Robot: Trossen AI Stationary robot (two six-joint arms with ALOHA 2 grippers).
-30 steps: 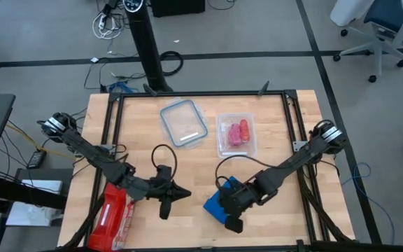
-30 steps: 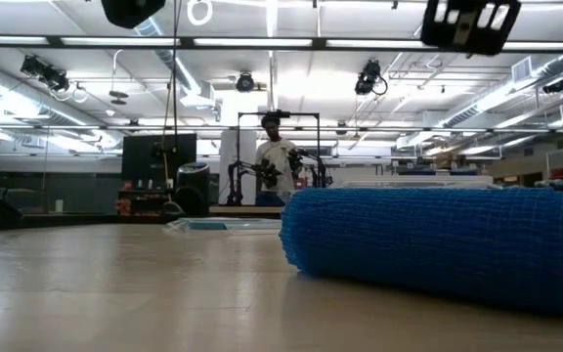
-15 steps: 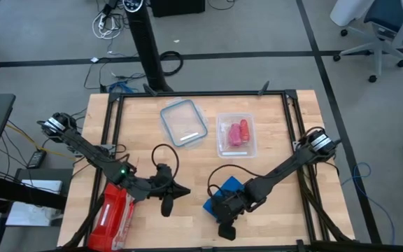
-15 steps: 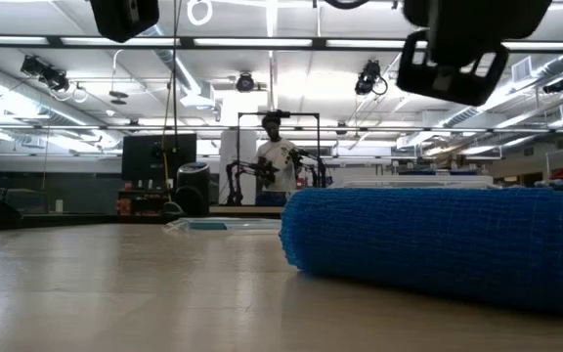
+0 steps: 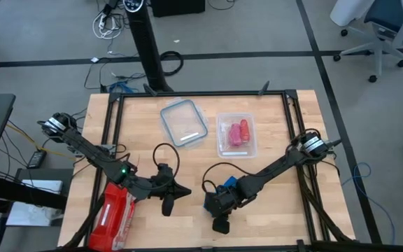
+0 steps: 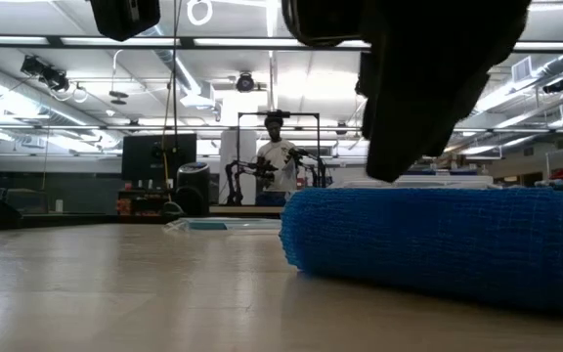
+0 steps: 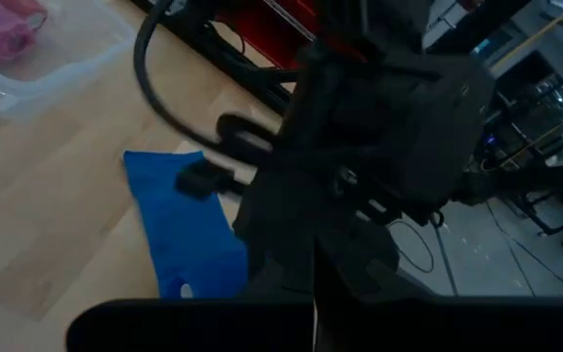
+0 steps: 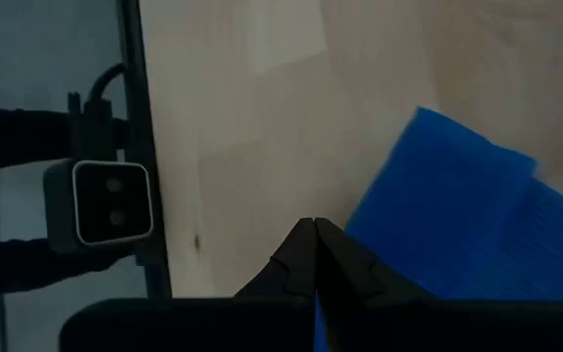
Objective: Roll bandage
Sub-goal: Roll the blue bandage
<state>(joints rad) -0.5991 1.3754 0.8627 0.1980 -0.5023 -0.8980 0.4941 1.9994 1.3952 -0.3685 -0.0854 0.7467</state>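
Note:
The bright blue bandage (image 6: 438,244) lies on its side on the wooden table near the front edge, a stubby netted roll. My right arm hides most of it in the high view (image 5: 228,184). My right gripper (image 8: 315,230) is shut and slants down at the roll's front left edge (image 8: 369,220), low over the table. In the low view it hangs just over the roll's top (image 6: 394,166). My left gripper (image 5: 186,192) is shut and hovers left of the bandage, pointing toward it. The bandage also shows in the left wrist view (image 7: 184,235). My right gripper's shut fingertips (image 8: 306,240) stand right beside the bandage's front left edge, slanting down from the table's right. I cannot tell whether they touch it.
A clear lidded container (image 5: 184,122) and a clear tray with pink-red rolls (image 5: 235,134) stand at the back middle. A red wrapped pack (image 5: 114,213) lies at the front left. The low camera (image 8: 110,200) sits on the front rail. A person stands far behind the table.
My right gripper has sunk toward the bandage and gone a little toward the table's left and near edges, staying shut. In the low view it has dropped from the upper edge to just over the roll. The bandage has stayed put.

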